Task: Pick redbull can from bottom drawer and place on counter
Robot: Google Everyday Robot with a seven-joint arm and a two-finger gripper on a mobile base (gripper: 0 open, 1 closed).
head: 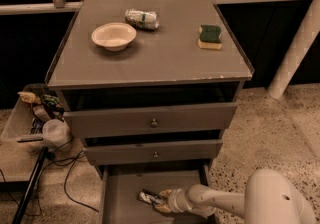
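Note:
The redbull can (149,197), slim and silver with dark patches, lies on its side on the floor of the open bottom drawer (120,203). My gripper (162,201) reaches into the drawer from the right and sits at the can's right end, touching it. The white arm (220,202) runs off to the lower right. The counter (150,53) is the flat grey cabinet top above.
On the counter are a cream bowl (114,36), a silver can with a green band (142,19) and a green-and-yellow sponge (210,36). The two upper drawers (152,122) overhang the bottom drawer. A stand with a cup and clutter (45,123) is at the left.

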